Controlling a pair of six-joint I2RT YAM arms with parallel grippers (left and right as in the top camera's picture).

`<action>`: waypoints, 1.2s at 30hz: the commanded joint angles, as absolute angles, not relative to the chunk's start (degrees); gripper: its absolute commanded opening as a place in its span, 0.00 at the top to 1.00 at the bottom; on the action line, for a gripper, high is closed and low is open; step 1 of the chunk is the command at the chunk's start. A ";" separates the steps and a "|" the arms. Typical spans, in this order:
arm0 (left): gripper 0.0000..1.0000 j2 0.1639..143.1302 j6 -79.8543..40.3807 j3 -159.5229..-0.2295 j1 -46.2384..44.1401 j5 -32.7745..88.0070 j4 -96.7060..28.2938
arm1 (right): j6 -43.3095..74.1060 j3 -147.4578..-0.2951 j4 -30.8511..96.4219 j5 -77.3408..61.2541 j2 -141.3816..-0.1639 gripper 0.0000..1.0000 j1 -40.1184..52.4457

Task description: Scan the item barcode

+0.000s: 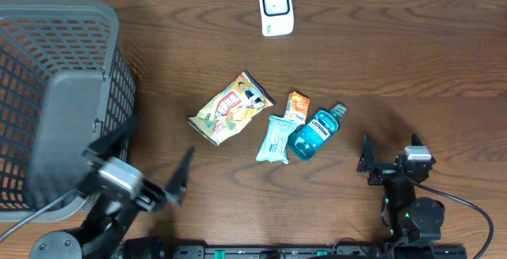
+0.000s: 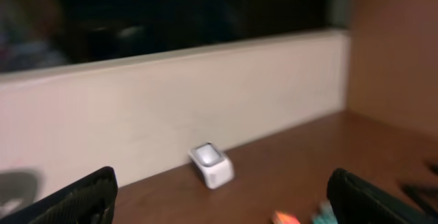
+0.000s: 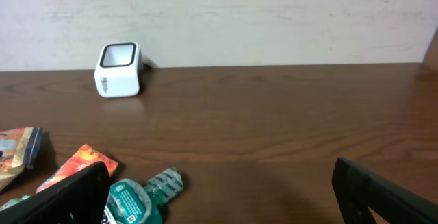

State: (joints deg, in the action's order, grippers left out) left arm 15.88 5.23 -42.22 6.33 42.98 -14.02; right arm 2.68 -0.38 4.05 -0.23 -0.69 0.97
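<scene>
Wooden table (image 1: 412,77), grey basket (image 1: 32,61), white scanner (image 1: 276,8)

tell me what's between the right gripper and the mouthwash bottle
Nothing, just bare table between the open right gripper and the mouthwash bottle; the overhead view shows it.

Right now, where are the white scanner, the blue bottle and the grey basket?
white scanner (image 1: 276,7): overhead view, middle of its top face.
blue bottle (image 1: 314,135): overhead view, middle of its body.
grey basket (image 1: 32,61): overhead view, on its mesh wall.
</scene>
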 commanded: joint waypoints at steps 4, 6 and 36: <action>0.02 15.44 18.59 -42.00 6.50 60.10 -19.81 | 2.07 -0.32 4.27 0.05 -0.43 0.01 0.84; 0.02 15.16 18.79 -42.00 6.52 60.01 -22.17 | 2.09 -0.32 4.27 -0.01 -0.43 0.01 0.84; 0.02 0.27 2.31 -27.27 6.46 35.29 -26.15 | 30.35 -1.30 3.70 -19.22 -0.82 0.01 0.84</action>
